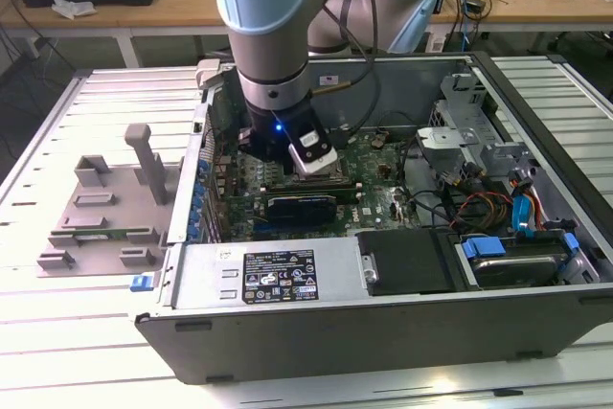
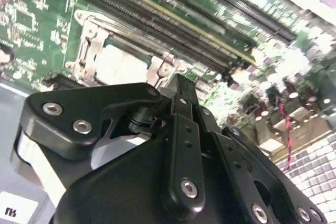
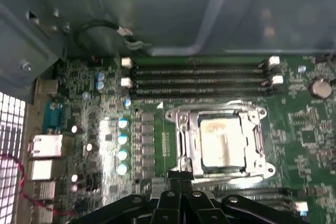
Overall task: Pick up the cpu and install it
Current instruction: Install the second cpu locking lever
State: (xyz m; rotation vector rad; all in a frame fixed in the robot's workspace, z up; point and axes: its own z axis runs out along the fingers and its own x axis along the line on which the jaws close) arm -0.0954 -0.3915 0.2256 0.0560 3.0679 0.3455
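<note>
The cpu [image 3: 220, 141], a pale silver square, lies flat inside the dark socket frame [image 3: 182, 129] on the green motherboard, with the metal bracket around its edges. The second wrist view shows the same cpu [image 2: 122, 66] just beyond the fingertips. My gripper [image 3: 181, 178] hangs a little above the board beside the socket's edge, its black fingers [image 2: 181, 95] pressed together with nothing between them. In the exterior view the arm's wrist [image 1: 287, 131] stands over the middle of the open computer case [image 1: 383, 332].
Memory slots [image 3: 199, 77] run along one side of the socket. A grey fixture plate [image 1: 105, 213] with upright blocks lies on the table at the exterior view's left. A power supply [image 1: 278, 275], drive bays [image 1: 517, 256] and loose cables [image 1: 469, 203] crowd the case.
</note>
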